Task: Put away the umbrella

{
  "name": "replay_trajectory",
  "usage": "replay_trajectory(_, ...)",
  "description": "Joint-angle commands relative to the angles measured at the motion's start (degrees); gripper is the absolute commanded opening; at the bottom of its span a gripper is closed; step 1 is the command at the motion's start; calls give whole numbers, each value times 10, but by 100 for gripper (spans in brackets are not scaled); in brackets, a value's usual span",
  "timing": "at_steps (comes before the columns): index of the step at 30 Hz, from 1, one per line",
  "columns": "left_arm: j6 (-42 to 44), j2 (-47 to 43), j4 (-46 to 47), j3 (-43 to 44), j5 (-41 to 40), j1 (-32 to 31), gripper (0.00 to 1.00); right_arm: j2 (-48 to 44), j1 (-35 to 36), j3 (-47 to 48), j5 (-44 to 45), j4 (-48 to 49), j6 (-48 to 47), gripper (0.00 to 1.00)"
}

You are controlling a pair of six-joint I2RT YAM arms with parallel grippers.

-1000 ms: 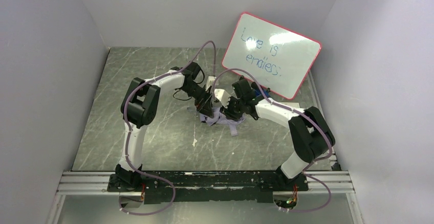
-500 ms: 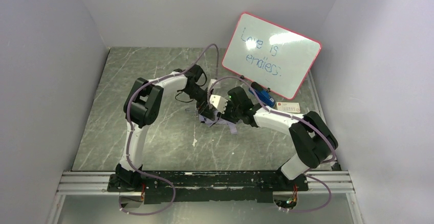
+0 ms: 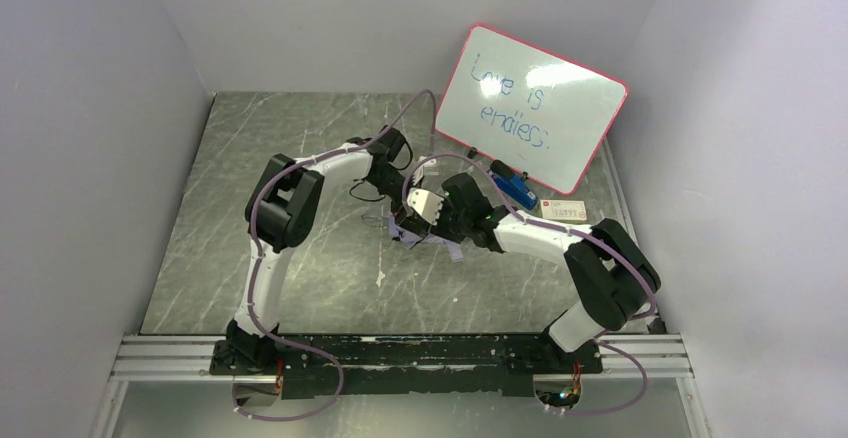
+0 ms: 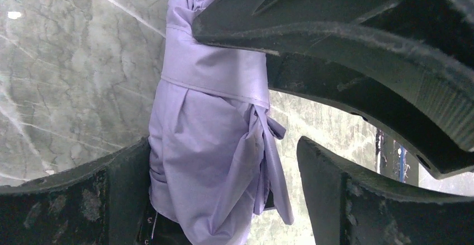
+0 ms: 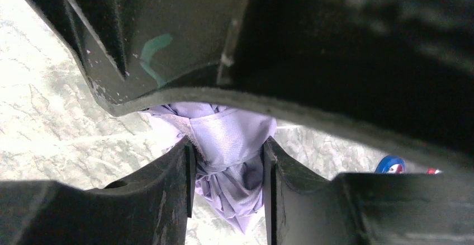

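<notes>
Top external view, against a second ago: the left arm carries its wrist a little farther to the right. The left gripper is low over the middle of the table with its jaws spread wide. The left wrist view shows the umbrella resting against one finger, while bare table shows between it and the other finger.

The umbrella lies on the table between the two wrists and has shifted slightly left. It is folded into a tight bundle of pale lavender fabric, gathered in soft pleats. A stitched band of the same cloth is wrapped around it, and a loose strap end trails off one side.

The right gripper is close to the left one. It pinches the umbrella's fabric, with both fingers pressed against the cloth. The right arm now has its elbow lower and farther right.

That shift has uncovered a blue object and a white card. Both lie on the table at the foot of the red-framed whiteboard, which leans at the back right with blue handwriting on it.
</notes>
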Motion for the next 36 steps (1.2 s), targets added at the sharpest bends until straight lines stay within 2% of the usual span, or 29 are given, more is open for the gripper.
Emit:
replay_trajectory(1, 0, 17, 1, -21, -27, -35, 97, 62, 1, -37, 18, -39, -3, 17)
replay_trajectory(8, -12, 21, 25, -44, -73, -43, 88, 61, 1, -33, 13, -35, 1, 17)
replay_trajectory(21, 12, 24, 19, -86, -135, -50, 62, 40, 1, -43, 5, -17, 6, 18)
replay_trajectory(23, 20, 24, 13, -94, -139, -50, 65, 37, 1, -44, 4, -14, 6, 18)
replay_trajectory(27, 31, 22, 9, -107, -138, -50, 87, 43, 1, -42, 10, -19, 3, 18)
replay_trajectory(29, 30, 21, 13, -109, -139, -50, 89, 43, 1, -43, 10, -17, 4, 18)
replay_trajectory(36, 27, 34, 9, -97, -151, -50, 63, 40, 1, -45, 10, -14, 9, 19)
